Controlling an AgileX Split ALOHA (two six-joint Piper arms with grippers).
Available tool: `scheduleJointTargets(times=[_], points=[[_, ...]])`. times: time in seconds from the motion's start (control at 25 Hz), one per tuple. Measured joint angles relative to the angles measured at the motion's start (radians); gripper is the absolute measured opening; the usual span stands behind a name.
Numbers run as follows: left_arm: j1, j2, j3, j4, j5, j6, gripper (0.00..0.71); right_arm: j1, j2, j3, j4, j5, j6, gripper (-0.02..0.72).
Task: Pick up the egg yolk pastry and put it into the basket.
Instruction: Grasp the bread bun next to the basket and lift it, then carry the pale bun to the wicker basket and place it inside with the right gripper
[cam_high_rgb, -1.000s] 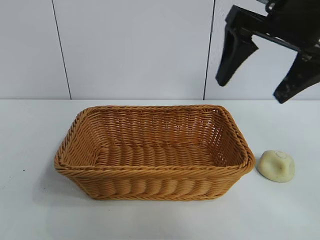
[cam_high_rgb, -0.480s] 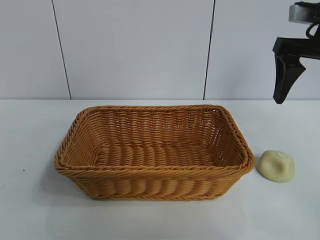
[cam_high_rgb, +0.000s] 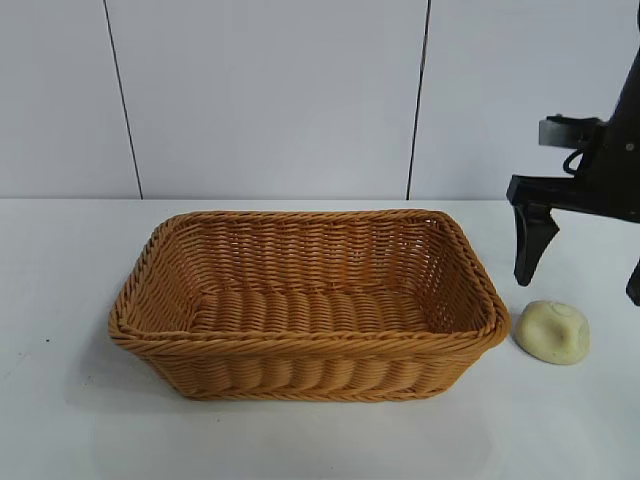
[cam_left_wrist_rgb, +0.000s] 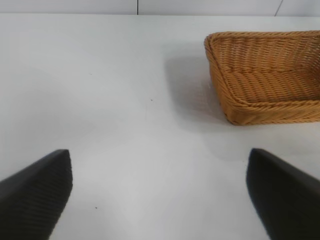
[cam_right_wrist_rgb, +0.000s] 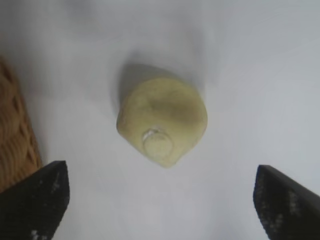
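The egg yolk pastry (cam_high_rgb: 552, 331) is a small, pale cream-yellow dome with a smooth matte skin, soft creases and a little round nub on top (cam_right_wrist_rgb: 162, 121). It sits on the white table (cam_high_rgb: 60, 420) just beside the basket (cam_high_rgb: 300, 345), off that golden-brown wicker tray's right end and not touching it. No writing or label shows anywhere. The right gripper (cam_high_rgb: 585, 265) hangs above the pastry, pointing down, jaws spread wide and empty. The left gripper (cam_left_wrist_rgb: 160, 192) is well left of the basket — also wide open, holding nothing.
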Motion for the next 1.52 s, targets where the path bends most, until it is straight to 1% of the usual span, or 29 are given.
scheduleJointTargets(times=[0.28, 0.32, 0.44, 0.56, 0.6, 0.68, 0.8, 1.0, 1.08, 1.2, 1.24, 1.28, 1.32, 1.52], points=[[0.0, 0.0, 0.0, 0.0, 0.0, 0.0, 0.696, 0.0, 0.089, 0.0, 0.014, -0.05, 0.006, 0.694], [0.0, 0.0, 0.0, 0.0, 0.0, 0.0, 0.696, 0.0, 0.093, 0.0, 0.014, -0.052, 0.006, 0.68], [0.0, 0.0, 0.0, 0.0, 0.0, 0.0, 0.696, 0.0, 0.094, 0.0, 0.015, -0.053, 0.006, 0.456], [0.0, 0.0, 0.0, 0.0, 0.0, 0.0, 0.696, 0.0, 0.094, 0.0, 0.017, -0.051, 0.006, 0.256], [0.0, 0.0, 0.0, 0.0, 0.0, 0.0, 0.696, 0.0, 0.094, 0.0, 0.017, -0.047, 0.006, 0.209], [0.0, 0.0, 0.0, 0.0, 0.0, 0.0, 0.696, 0.0, 0.094, 0.0, 0.017, -0.036, 0.004, 0.167], [0.0, 0.0, 0.0, 0.0, 0.0, 0.0, 0.696, 0.0, 0.085, 0.0, 0.017, -0.021, -0.018, 0.144], [0.0, 0.0, 0.0, 0.0, 0.0, 0.0, 0.696, 0.0, -0.001, -0.015, 0.015, 0.014, -0.021, 0.136], [0.0, 0.0, 0.0, 0.0, 0.0, 0.0, 0.696, 0.0, -0.046, -0.042, 0.009, 0.041, -0.021, 0.136], [0.0, 0.0, 0.0, 0.0, 0.0, 0.0, 0.696, 0.0, -0.11, -0.107, 0.006, 0.119, -0.039, 0.136], [0.0, 0.0, 0.0, 0.0, 0.0, 0.0, 0.696, 0.0, -0.11, -0.107, 0.006, 0.119, -0.039, 0.136], [0.0, 0.0, 0.0, 0.0, 0.0, 0.0, 0.696, 0.0, -0.128, -0.132, 0.006, 0.138, -0.043, 0.136], [0.0, 0.0, 0.0, 0.0, 0.0, 0.0, 0.696, 0.0, -0.157, -0.177, 0.006, 0.175, -0.046, 0.136], [0.0, 0.0, 0.0, 0.0, 0.0, 0.0, 0.696, 0.0, -0.183, -0.252, 0.005, 0.226, -0.047, 0.136]])
